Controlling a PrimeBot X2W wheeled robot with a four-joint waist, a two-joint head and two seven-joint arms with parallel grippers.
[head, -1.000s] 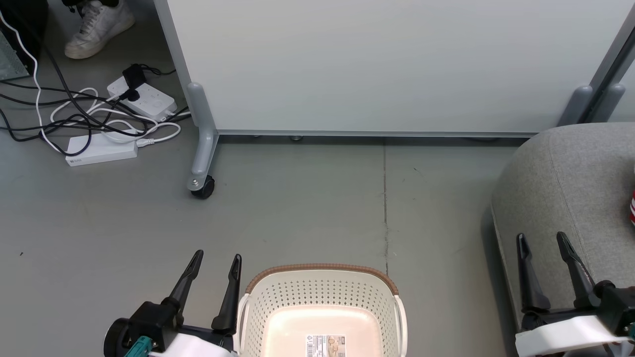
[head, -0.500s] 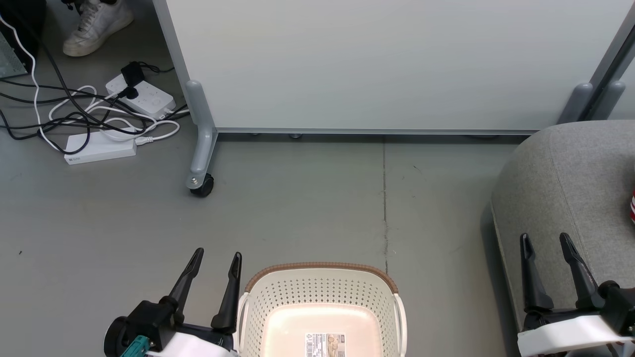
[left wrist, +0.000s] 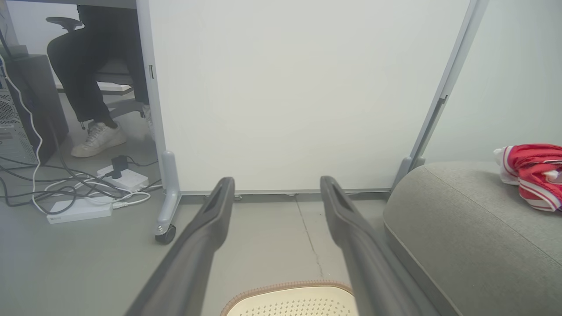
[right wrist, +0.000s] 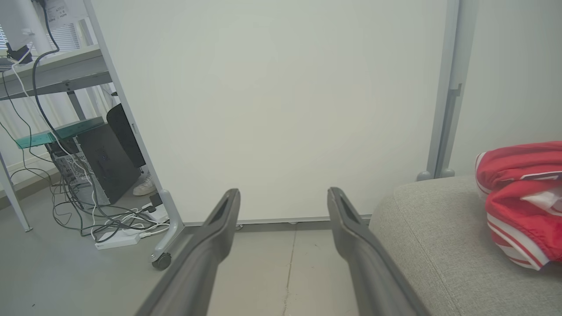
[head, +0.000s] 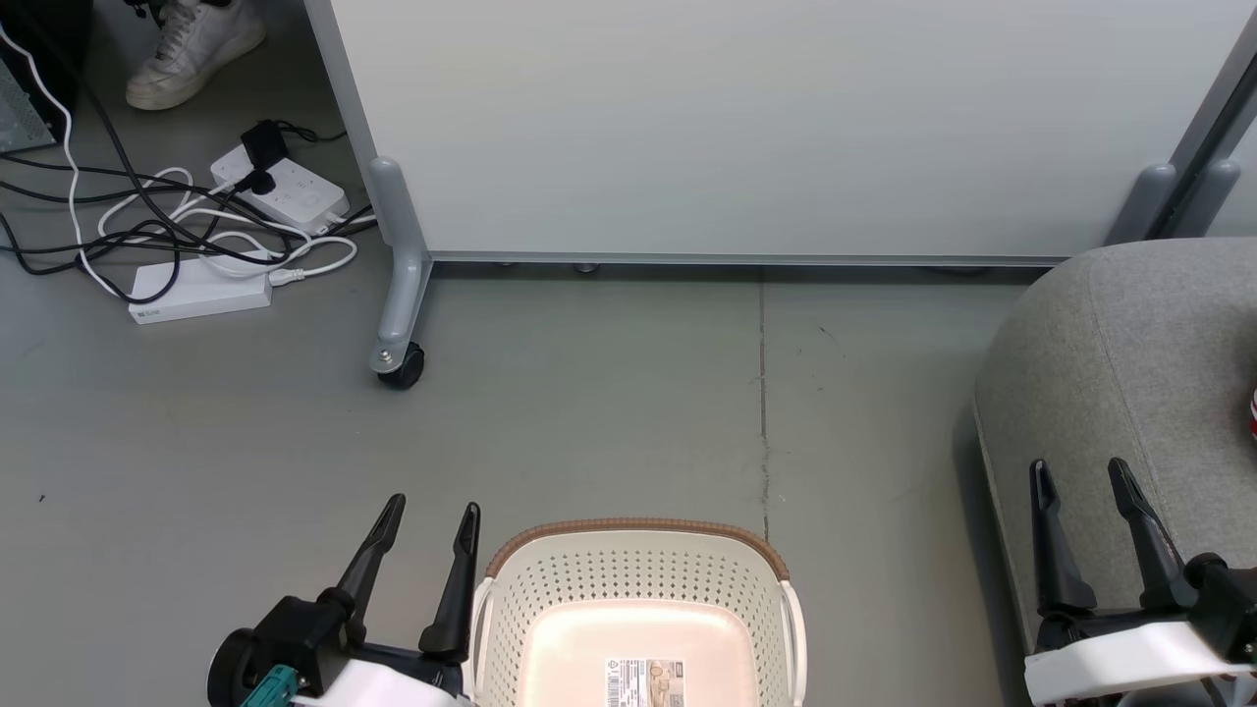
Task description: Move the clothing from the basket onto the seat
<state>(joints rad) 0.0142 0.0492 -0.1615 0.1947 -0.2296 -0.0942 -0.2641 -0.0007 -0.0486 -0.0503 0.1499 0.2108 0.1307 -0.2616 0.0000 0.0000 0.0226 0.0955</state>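
Two pairs of fingers stand spread wide, and you can see bare floor [head: 589, 412] between each pair. Your left gripper [head: 434, 504] sits low on the left. Its right-hand finger is just beside the left wall of the basket [head: 638, 570]; I cannot tell whether it touches the handle. The basket stands on the floor immediately right of those fingers. It is cream with a brown rim, and its pale bottom is in plain sight with a label [head: 644, 683] on it.

Your right gripper [head: 1075, 463] is well apart from the basket, on the far side of it from the left fingers. In the head view its fingers overlap the near left side of the seat [head: 1129, 344]; in the right wrist view the grey cushion lies just right of the right-hand finger and runs on ahead.

The clothing [right wrist: 518, 193] lies on that cushion, ahead and to the right of both pairs of fingers. It is a bunched red garment with white stripes, apart from either gripper.

Farther ahead of the fingers, a pale partition panel [head: 786, 128] stands on a grey leg with a caster [head: 401, 365]. Beyond and left of the left fingers, two white power strips [head: 199, 295] lie among black and white cables [head: 196, 241]. Past them, a person's white shoe [head: 191, 49] rests on the floor.
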